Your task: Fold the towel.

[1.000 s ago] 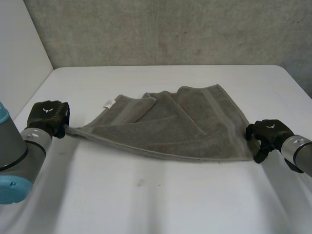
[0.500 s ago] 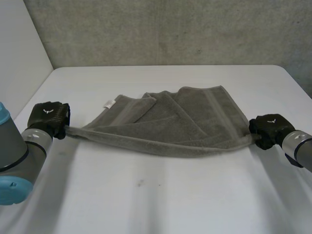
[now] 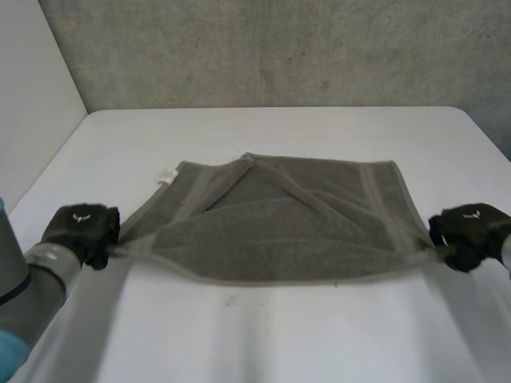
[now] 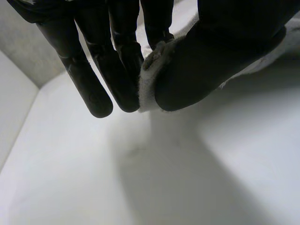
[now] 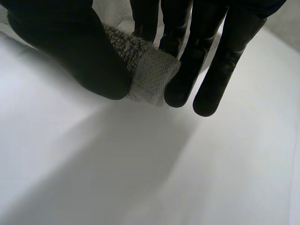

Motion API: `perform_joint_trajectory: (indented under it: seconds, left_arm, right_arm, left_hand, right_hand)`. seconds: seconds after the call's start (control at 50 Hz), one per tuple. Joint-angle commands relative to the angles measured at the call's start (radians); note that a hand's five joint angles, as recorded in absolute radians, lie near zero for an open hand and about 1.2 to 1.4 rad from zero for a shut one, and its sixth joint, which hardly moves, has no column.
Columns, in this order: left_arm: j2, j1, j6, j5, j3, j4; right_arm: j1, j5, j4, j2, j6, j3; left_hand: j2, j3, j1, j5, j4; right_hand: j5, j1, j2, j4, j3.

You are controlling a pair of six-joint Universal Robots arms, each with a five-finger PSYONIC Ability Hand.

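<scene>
One grey towel (image 3: 279, 231), mid-table, spread broad. Long axis runs side to side, from one hand across to the other. Near edge is drawn out between the two hands in a shallow curve. Far edge lies straighter, toward the wall (image 3: 279, 48). Diagonal ridges and a raised fold cross its surface. One small white label (image 3: 166, 175) sits at the far corner on the left arm's side.

Left hand (image 3: 80, 227): low over the table (image 3: 263, 335), at the towel's near corner on its own side. In the left wrist view, its thumb (image 4: 211, 56) presses a sliver of towel hem (image 4: 149, 82) against nearly straight fingers, a firm pinch.

Right hand (image 3: 471, 227): low at the opposite near corner, knuckles up. In the right wrist view, a bunched corner of towel (image 5: 150, 77) is pinched between thumb (image 5: 61, 51) and fingers.

Two hands in all, each holding one corner, well apart.
</scene>
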Motion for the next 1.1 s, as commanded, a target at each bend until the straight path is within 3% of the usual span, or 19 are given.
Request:
perform_joint_trajectory:
  seconds: [0.02,0.06,0.16,0.34,0.38,0.42,0.6,0.8,1.1]
  left_arm:
    - [0.222,-0.003,0.005,-0.066,-0.098,-0.196]
    - [0.325,-0.006,0.007,-0.065,-0.103,-0.231]
    - [0.408,-0.009,0.01,-0.063,-0.083,-0.242]
    - [0.365,-0.009,0.018,-0.057,-0.055,-0.228]
    - [0.308,-0.009,0.016,-0.054,-0.046,-0.209]
    - [0.186,-0.009,0.016,-0.052,-0.011,-0.15]
    - [-0.08,-0.022,0.016,-0.051,0.159,-0.059]
    - [-0.432,-0.043,0.016,-0.06,0.533,-0.022]
    - [-0.681,-0.071,0.022,-0.071,0.863,-0.024]
  right_arm:
    - [-0.105,-0.006,0.292,-0.223,-0.23,0.073]
    - [-0.113,-0.007,0.31,-0.263,-0.249,0.075]
    - [-0.115,-0.019,0.32,-0.356,-0.256,0.063]
    - [-0.105,-0.014,0.3,-0.346,-0.255,0.06]
    - [-0.098,-0.004,0.249,-0.225,-0.25,0.04]
    - [-0.092,0.0,0.228,-0.175,-0.241,0.02]
    - [-0.029,0.032,0.188,0.055,-0.115,-0.158]
    - [0.094,0.196,0.082,0.339,-0.026,-0.478]
    - [0.191,0.319,-0.024,0.579,-0.028,-0.789]
  left_hand:
    - [0.179,0.181,0.207,0.186,0.178]
    - [0.179,0.181,0.207,0.186,0.178]
    - [0.179,0.181,0.207,0.186,0.178]
    - [0.179,0.181,0.207,0.186,0.178]
    - [0.179,0.181,0.207,0.186,0.178]
    - [0.179,0.181,0.207,0.186,0.178]
    - [0.179,0.181,0.207,0.186,0.178]
    - [0.179,0.181,0.207,0.186,0.178]
    - [0.179,0.181,0.207,0.186,0.178]
  right_hand:
    - [0.245,0.435,0.222,0.207,0.217]
    - [0.245,0.435,0.222,0.207,0.217]
    - [0.245,0.435,0.222,0.207,0.217]
    - [0.245,0.435,0.222,0.207,0.217]
    - [0.245,0.435,0.222,0.207,0.217]
    - [0.245,0.435,0.222,0.207,0.217]
    - [0.245,0.435,0.222,0.207,0.217]
    - [0.245,0.435,0.222,0.207,0.217]
    - [0.245,0.435,0.222,0.207,0.217]
